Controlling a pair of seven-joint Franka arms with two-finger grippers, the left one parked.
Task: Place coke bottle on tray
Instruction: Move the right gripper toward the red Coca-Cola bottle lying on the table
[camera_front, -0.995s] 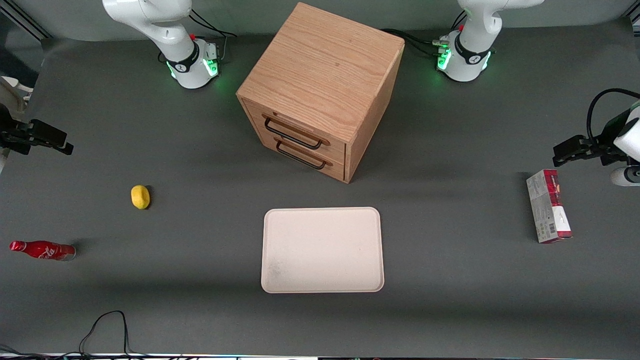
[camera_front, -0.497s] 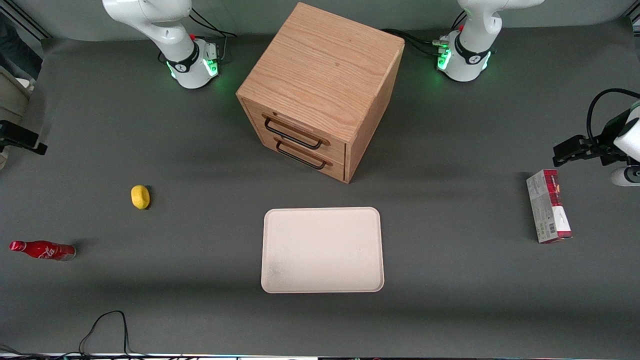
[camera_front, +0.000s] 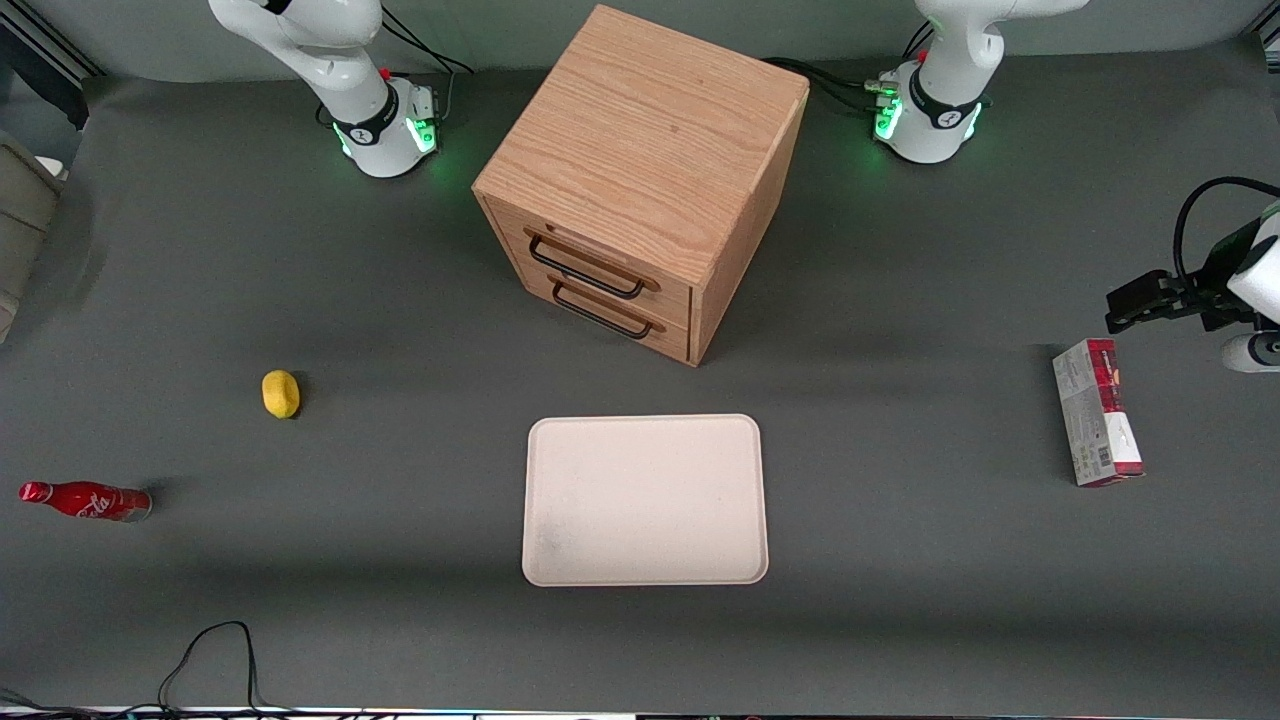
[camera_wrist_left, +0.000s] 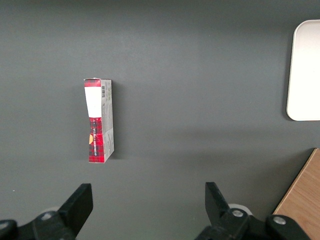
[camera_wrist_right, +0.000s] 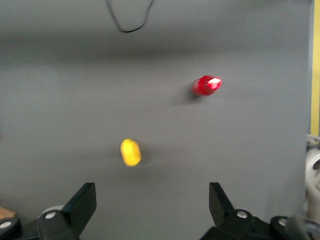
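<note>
The coke bottle (camera_front: 85, 501), red with white script, is on the dark table at the working arm's end, nearer the front camera than the lemon (camera_front: 281, 393). The right wrist view shows the coke bottle (camera_wrist_right: 206, 85) almost end-on. The cream tray (camera_front: 645, 500) lies flat in front of the wooden cabinet and holds nothing. My right gripper (camera_wrist_right: 152, 192) is out of the front view. In its wrist view it hovers high over bare table, open and holding nothing, with the lemon (camera_wrist_right: 130, 151) just ahead of it and the bottle farther ahead.
The wooden drawer cabinet (camera_front: 640, 180) stands mid-table with both drawers shut. A red-and-white carton (camera_front: 1097, 412) lies toward the parked arm's end. A black cable (camera_front: 215, 650) loops near the front edge.
My right gripper has moved sideways out of the front view past the table's working-arm end. Bottle, lemon and tray have not moved.
</note>
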